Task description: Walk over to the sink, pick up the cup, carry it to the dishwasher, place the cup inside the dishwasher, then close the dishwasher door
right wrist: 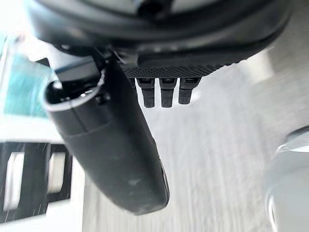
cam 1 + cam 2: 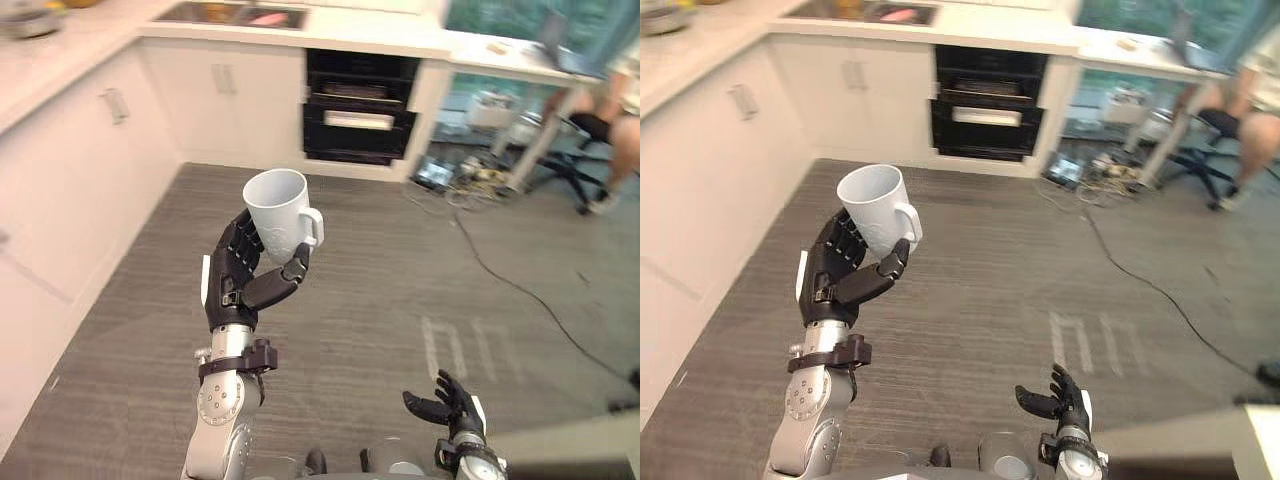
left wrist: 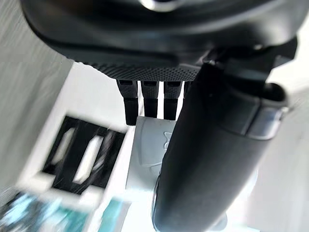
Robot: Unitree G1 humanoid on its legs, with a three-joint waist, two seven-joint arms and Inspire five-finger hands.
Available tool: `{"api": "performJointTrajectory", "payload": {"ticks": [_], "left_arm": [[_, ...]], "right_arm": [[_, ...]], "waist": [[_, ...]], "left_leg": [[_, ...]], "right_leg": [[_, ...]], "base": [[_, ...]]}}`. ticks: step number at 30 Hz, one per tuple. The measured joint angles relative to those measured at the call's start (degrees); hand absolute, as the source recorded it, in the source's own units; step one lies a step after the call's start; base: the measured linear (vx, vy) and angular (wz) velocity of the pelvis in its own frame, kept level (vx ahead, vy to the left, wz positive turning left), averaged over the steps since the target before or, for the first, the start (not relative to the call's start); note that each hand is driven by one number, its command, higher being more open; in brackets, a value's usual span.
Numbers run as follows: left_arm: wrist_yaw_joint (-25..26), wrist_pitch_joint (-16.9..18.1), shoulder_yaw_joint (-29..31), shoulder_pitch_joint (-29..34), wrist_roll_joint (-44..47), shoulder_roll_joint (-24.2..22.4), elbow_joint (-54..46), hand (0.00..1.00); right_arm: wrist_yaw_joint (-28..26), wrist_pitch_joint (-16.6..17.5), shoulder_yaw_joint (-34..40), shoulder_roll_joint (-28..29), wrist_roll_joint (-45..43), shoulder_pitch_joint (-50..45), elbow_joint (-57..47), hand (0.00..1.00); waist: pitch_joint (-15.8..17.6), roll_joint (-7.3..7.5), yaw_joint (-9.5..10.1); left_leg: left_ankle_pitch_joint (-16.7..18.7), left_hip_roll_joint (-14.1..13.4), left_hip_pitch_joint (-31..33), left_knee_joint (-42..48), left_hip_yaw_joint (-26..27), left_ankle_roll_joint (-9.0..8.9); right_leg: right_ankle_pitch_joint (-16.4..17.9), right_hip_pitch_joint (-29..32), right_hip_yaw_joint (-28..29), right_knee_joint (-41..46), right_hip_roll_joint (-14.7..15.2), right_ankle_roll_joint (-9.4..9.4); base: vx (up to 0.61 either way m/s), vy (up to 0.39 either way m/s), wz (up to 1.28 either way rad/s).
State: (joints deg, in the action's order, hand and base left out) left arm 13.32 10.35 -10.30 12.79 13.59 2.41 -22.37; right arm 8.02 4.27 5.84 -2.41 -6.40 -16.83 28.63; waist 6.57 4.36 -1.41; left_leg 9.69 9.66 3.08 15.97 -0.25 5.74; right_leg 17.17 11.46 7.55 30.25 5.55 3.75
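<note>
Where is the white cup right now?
In the left eye view, the white cup sits mouth up in the left hand, left of centre above the grey floor, well short of the open dishwasher ahead.

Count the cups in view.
1. A white cup, mouth up, is gripped in the left hand above the floor. The sink in the far counter could hide more.

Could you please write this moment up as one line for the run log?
phase: carry | left hand: shut on cup, mouth up | right hand: open, idle, low | dishwasher: ahead, not reached
</note>
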Motion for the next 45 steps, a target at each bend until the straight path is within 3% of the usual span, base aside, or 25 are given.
{"api": "performJointTrajectory", "payload": {"ticks": [1, 2, 12, 16, 20, 22, 24, 26, 27, 31, 33, 34, 35, 36, 37, 38, 39, 40, 41, 42, 43, 45], "left_arm": [[-0.07, 0.35, -0.10, 0.00, 0.00, 0.07, -0.84, 0.30], [-2.38, -0.23, -1.33, 4.60, 0.99, -1.32, 2.75, 0.30], [-2.35, -0.18, -2.31, 3.61, 0.99, -1.33, 5.01, 0.30], [-2.28, -0.28, -3.51, 1.56, 0.99, -1.05, 10.45, 0.30], [-2.10, -0.83, -3.18, -0.74, 0.98, 0.14, 11.27, 0.30], [-2.05, -0.82, -1.98, -0.90, 0.98, 0.21, 10.50, 0.30], [-1.94, -0.84, -0.76, -0.56, 0.98, 0.04, 8.34, 0.30], [-1.27, -0.86, -0.27, -0.39, 0.96, 0.24, 6.69, 0.30], [-1.05, -0.79, -0.29, -0.36, 0.94, 0.41, 5.49, 0.30], [-0.76, 0.20, -1.20, -0.33, 0.95, 1.04, 3.05, 0.30], [-0.91, 0.17, -3.97, -0.61, 0.94, 1.41, 2.93, 0.30], [-0.92, 0.17, -4.15, -0.62, 0.94, 1.40, 2.93, 0.30], [-1.04, 0.16, -5.57, -0.68, 0.87, 1.15, 2.94, 0.30], [-1.26, 0.06, -6.21, -0.63, 0.88, 0.71, 3.11, 0.30], [-1.55, 0.03, -6.74, -0.74, 0.87, -0.19, 3.67, 0.30], [-1.62, -0.12, -6.98, -0.76, 0.87, -1.00, 4.04, 0.30], [-1.63, -0.15, -6.95, -0.96, 0.91, -1.44, 4.41, 0.30], [-1.84, -0.20, -6.94, -1.04, 0.94, -2.29, 5.23, 0.30], [-2.29, -0.22, -6.93, -0.54, 0.94, -2.67, 5.52, 0.30], [-3.04, -0.17, -7.08, -0.17, 0.95, -2.74, 5.49, 0.30], [-3.78, -0.16, -7.08, -0.21, 0.95, -2.64, 5.45, 0.30], [-4.43, -0.17, -6.97, -0.09, 0.98, -2.60, 5.44, 0.30]], "right_arm": [[-0.02, 0.00, -0.10, 0.51, 0.03, -0.38, -1.41, 0.90], [-0.14, 0.12, -0.15, -0.47, 1.59, -1.63, -3.27, 0.90], [-0.02, 0.12, -1.30, 1.04, 1.55, -1.98, -1.22, 0.90], [0.15, 0.11, -4.09, 1.14, 1.64, -1.37, 3.66, 0.90], [1.11, -0.48, -4.51, 0.55, 4.01, 2.52, 7.55, 0.90], [1.27, -0.46, -4.18, -0.14, 5.02, 5.00, 8.49, 0.90], [1.61, -0.44, -3.99, -1.69, 6.61, 7.04, 8.72, 0.90], [1.77, -0.46, -4.03, -2.02, 6.66, 7.49, 8.73, 0.90], [1.79, -0.66, -4.21, -1.45, 6.67, 7.05, 8.73, 0.90], [1.42, -0.90, -5.19, 0.05, 6.71, 6.51, 6.19, 0.90], [1.43, -0.94, -4.89, 0.00, 6.72, 4.73, 1.73, 0.90], [1.46, -0.95, -4.86, -0.02, 6.72, 4.60, 1.40, 0.90], [1.53, -1.00, -4.94, -0.27, 6.84, 3.68, -1.62, 0.90], [1.55, -0.99, -4.97, -0.60, 7.49, 2.82, -3.44, 0.90], [1.55, -1.02, -4.97, -1.58, 7.99, 2.89, -3.68, 0.90], [1.30, -1.26, -5.20, -2.36, 8.46, 3.48, -4.19, 0.90], [1.14, -1.26, -5.29, -2.46, 8.57, 3.44, -4.90, 0.90], [1.06, -1.25, -5.86, -2.81, 8.57, 2.63, -6.72, 0.90], [1.13, -1.19, -6.68, -3.04, 8.56, 1.69, -7.93, 0.90], [1.56, -1.05, -7.33, -2.90, 8.44, 0.32, -9.08, 0.90], [2.00, -1.01, -7.53, -2.52, 8.28, -0.02, -9.09, 0.90], [2.50, -0.96, -7.83, -2.17, 8.23, -0.10, -9.10, 0.90]], "waist": [[-0.77, 1.18, 0.59], [-6.89, -1.70, 2.09], [-7.28, -1.07, 1.59], [-7.41, -0.83, 1.39], [-5.50, -1.11, 1.38], [-4.39, -0.89, 1.53], [-2.62, 0.03, 1.17], [-1.45, -0.29, 1.61], [-0.40, -0.67, 1.24], [0.10, -1.21, 1.14], [0.13, -1.27, -0.01], [0.14, -1.28, -0.14], [0.11, -1.38, -1.35], [-0.37, -1.08, -2.17], [-0.29, -3.07, -2.12], [-0.26, -5.23, -1.87], [-0.07, -5.83, -1.91], [0.50, -6.82, -1.86], [0.49, -7.09, -1.06], [0.47, -7.52, -0.14], [0.47, -7.47, 0.39], [0.74, -6.52, 2.19]], "left_leg": [[0.23, -0.03, 0.31, 0.39, -0.28, -0.39], [2.34, -8.65, 0.19, -0.31, 2.39, -3.49], [1.66, -9.27, -0.91, -2.48, 5.05, -3.59], [1.52, -9.59, -1.38, -3.68, 5.48, -4.39], [3.27, -10.30, 0.70, -0.16, 7.19, -6.74], [4.74, -9.52, 0.66, 0.77, 8.33, -5.21], [7.60, -6.36, 0.66, 4.40, 7.06, -2.12], [9.04, -5.04, -0.45, 5.29, 5.39, 0.15], [9.89, -4.94, -1.73, 6.14, 3.57, 1.47], [13.33, -6.02, -4.81, 6.08, 0.13, 1.37], [14.44, -6.13, -8.93, 3.75, -3.67, -0.31], [14.48, -6.15, -9.48, 3.35, -3.96, -0.39], [15.08, -6.63, -13.60, 0.31, -6.52, -1.55], [15.66, -6.92, -15.60, 1.16, -7.19, -3.00], [16.09, -8.17, -16.16, 2.53, -7.08, -3.80], [14.65, -10.25, -14.76, 8.64, -6.21, -6.72], [12.58, -10.43, -13.06, 13.55, -5.25, -9.19], [4.31, -11.88, -8.72, 26.10, -2.45, -11.75], [-6.83, -13.92, -4.91, 35.62, 0.24, -12.06], [-11.27, -18.06, -0.16, 46.07, 3.18, -11.58], [-8.20, -20.51, 3.84, 52.22, 4.44, -10.09], [-1.88, -23.93, 12.44, 54.78, 8.17, -7.43]], "right_leg": [[-2.65, -1.09, -1.18, -3.89, 0.50, -0.25], [-11.38, -8.46, -3.13, -19.68, -6.92, -2.75], [-12.26, -8.46, -2.08, -21.14, -7.23, -2.84], [-12.44, -8.59, -5.48, -21.88, -6.44, -3.11], [-11.79, -8.63, -7.83, -21.29, -5.84, -3.26], [-7.68, -6.72, -8.62, -15.12, -4.62, -2.61], [-0.86, -2.39, -10.27, -0.55, -0.56, -1.08], [-2.16, 3.31, -10.65, 13.57, 1.25, -1.97], [-1.13, 5.41, -10.54, 18.67, 1.11, -1.86], [-0.10, 12.54, -11.36, 14.20, -2.04, -1.56], [-2.99, 16.06, -11.22, 4.06, -4.03, -1.12], [-3.44, 16.27, -11.24, 3.31, -4.15, -1.15], [-9.59, 17.40, -11.38, -3.09, -4.97, -2.59], [-18.29, 16.32, -11.50, -3.75, -4.82, -4.04], [-17.21, 15.79, -12.75, -2.02, -5.29, -3.50], [-14.34, 13.79, -15.05, -0.78, -6.19, -4.65], [-12.96, 12.34, -15.69, -0.66, -6.48, -4.98], [-11.06, 7.99, -16.64, -2.01, -7.23, -5.78], [-9.61, 3.61, -16.21, -4.41, -8.08, -6.64], [-8.63, -2.03, -15.79, -8.47, -9.70, -6.60], [-8.21, -5.61, -15.64, -11.16, -10.63, -7.22], [-8.10, -12.30, -13.52, -16.76, -10.59, -7.38]], "base": [[0.20, -0.096, 0.57], [0.13, -0.063, 0.37], [0.00, -0.008, -0.13], [0.01, -0.032, -0.02], [0.04, -0.021, 0.25], [0.00, 0.049, 0.35], [0.03, 0.087, 0.42], [0.11, 0.097, 0.48], [0.20, 0.085, 0.64], [0.34, 0.042, 0.42], [0.50, -0.013, 0.70], [0.62, -0.057, 0.99], [0.75, -0.135, 1.04], [0.89, -0.152, 1.05], [0.88, -0.165, 0.56], [0.54, -0.107, 0.18], [0.66, -0.165, 0.20], [0.52, -0.147, 0.12], [0.79, -0.191, -0.01], [0.64, -0.134, -0.12], [0.74, -0.147, -0.15], [0.56, -0.090, -0.27]]}}
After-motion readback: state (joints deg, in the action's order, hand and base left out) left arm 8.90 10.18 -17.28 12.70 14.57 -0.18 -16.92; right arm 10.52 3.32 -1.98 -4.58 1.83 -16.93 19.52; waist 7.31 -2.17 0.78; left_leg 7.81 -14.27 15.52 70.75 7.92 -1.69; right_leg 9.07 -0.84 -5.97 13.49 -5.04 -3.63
